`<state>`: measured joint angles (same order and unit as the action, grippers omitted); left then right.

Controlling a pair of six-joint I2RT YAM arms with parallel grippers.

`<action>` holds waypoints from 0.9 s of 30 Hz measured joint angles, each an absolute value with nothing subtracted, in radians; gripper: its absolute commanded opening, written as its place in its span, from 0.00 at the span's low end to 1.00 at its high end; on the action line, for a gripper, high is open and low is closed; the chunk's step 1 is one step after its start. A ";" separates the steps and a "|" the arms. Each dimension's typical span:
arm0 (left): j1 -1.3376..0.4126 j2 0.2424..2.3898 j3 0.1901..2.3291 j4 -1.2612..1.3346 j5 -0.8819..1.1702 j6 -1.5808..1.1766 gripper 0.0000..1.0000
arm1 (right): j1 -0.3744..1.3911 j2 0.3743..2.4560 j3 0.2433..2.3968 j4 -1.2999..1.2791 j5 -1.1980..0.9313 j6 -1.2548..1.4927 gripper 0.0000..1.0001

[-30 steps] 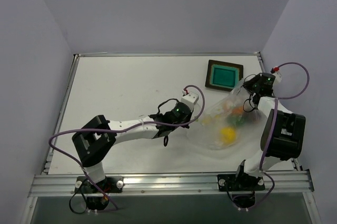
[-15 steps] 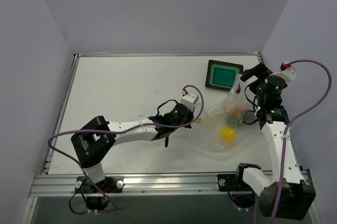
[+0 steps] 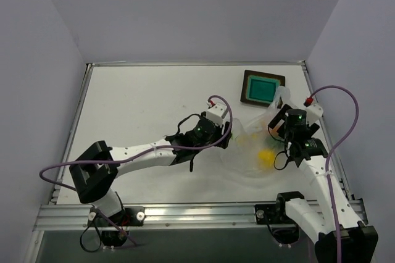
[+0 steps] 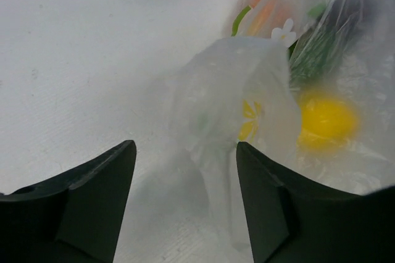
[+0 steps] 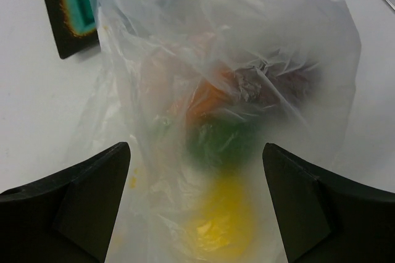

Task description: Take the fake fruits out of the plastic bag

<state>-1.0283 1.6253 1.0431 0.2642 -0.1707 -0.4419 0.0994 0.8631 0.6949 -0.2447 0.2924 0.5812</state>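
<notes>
Overhead from behind, wrist views close — sharing the plastic bag [image 4: 234, 90]

Our left fingers [image 4: 92, 189], pinched shut a second ago, now stand parted, and a fold of the plastic bag [image 4: 234, 108] lies loose just ahead of them. Our left arm has risen a little. Our right fingers [image 5: 92, 189] have spread wide and swung in over the bag, which has bunched up between the two arms.
</notes>
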 measured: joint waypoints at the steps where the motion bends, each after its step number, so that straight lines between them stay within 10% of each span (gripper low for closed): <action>1: -1.028 1.602 1.040 0.253 -0.180 -0.440 0.67 | 0.110 0.875 0.692 -0.257 0.306 0.583 0.84; 15: -0.955 1.577 1.433 0.026 -0.090 -0.368 0.78 | 0.232 1.013 0.709 -0.263 0.442 0.616 0.71; 22: -0.864 1.884 1.676 -0.084 0.158 -0.374 0.86 | 0.233 1.055 0.709 -0.256 0.469 0.634 0.21; 27: -0.855 2.085 1.776 -0.160 0.347 -0.381 0.87 | 0.229 1.017 0.703 -0.250 0.478 0.642 0.11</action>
<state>-0.8551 2.0853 1.7763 -0.1596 0.3466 -0.3813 0.2295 1.0168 0.7033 -0.2497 0.4782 0.6422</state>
